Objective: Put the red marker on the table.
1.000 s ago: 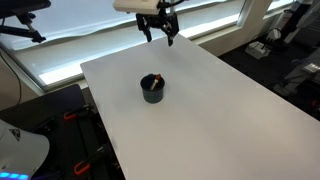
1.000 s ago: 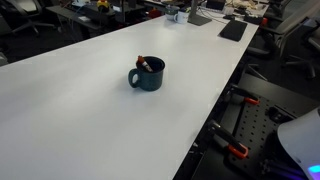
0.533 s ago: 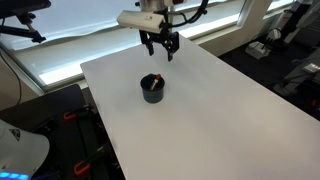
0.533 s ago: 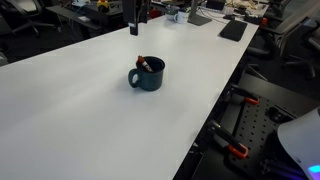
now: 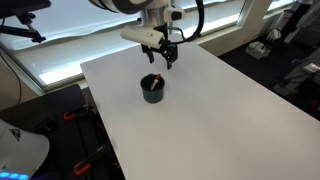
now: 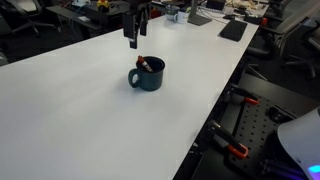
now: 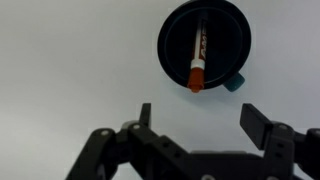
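The red marker (image 7: 197,63) stands tilted inside a dark round cup (image 7: 227,25) on the white table (image 7: 70,70); its tip also shows in both exterior views (image 5: 150,80) (image 6: 142,64). My gripper (image 7: 204,120) is open and empty, its fingers spread wide. It hangs above the table just beyond the cup (image 5: 152,89), apart from it. In an exterior view the gripper (image 6: 134,42) shows behind the cup (image 6: 148,75). In the wrist view the cup lies ahead of the fingertips.
The table (image 5: 210,110) is long, with edges on all sides. Black stands and clamps (image 6: 240,130) sit below one long edge. Desks with equipment (image 6: 210,15) stand at the far end. A window ledge (image 5: 70,50) runs behind the table.
My gripper has come down and moved over the table towards the cup, still open. The cup and marker have not moved.
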`<state>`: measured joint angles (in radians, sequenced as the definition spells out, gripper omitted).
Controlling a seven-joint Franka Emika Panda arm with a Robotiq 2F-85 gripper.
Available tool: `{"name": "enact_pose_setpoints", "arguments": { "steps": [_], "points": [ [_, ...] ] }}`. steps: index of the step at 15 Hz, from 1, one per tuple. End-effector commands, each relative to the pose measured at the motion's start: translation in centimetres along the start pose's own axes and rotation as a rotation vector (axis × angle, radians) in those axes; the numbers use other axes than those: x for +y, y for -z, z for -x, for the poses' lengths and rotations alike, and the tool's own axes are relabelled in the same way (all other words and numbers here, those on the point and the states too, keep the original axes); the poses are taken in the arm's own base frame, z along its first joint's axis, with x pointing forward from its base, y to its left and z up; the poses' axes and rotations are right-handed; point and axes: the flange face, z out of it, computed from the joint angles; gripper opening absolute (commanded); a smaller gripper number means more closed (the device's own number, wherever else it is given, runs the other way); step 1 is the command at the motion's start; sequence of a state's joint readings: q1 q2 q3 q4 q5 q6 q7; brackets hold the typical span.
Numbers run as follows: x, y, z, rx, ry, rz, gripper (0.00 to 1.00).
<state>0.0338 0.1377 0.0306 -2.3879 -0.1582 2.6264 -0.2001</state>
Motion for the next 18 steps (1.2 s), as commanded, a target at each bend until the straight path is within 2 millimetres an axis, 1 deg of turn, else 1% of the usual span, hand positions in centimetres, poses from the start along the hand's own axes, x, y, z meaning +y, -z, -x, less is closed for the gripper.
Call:
{"name": "enact_pose_setpoints", "arguments": {
  "steps": [1, 2, 3, 5, 8, 9, 12, 18],
  "points": [
    [-0.7, -1.0, 0.3, 0.019, 0.003, -0.004, 0.88],
    [-0.8, -1.3, 0.4, 0.015, 0.005, -0.009, 0.88],
    [-0.9, -1.6, 0.6, 0.01, 0.006, -0.015, 0.86],
    [-1.1, -2.0, 0.7, 0.001, 0.007, -0.021, 0.86],
    [-1.2, -2.4, 0.9, -0.012, 0.004, -0.029, 0.81],
    [-1.2, -2.4, 1.0, -0.016, 0.004, -0.03, 0.82],
    [-1.1, -2.7, 1.2, -0.024, 0.005, -0.032, 0.8],
    [-1.2, -4.0, 1.5, -0.041, 0.013, -0.033, 0.79]
  ]
}}
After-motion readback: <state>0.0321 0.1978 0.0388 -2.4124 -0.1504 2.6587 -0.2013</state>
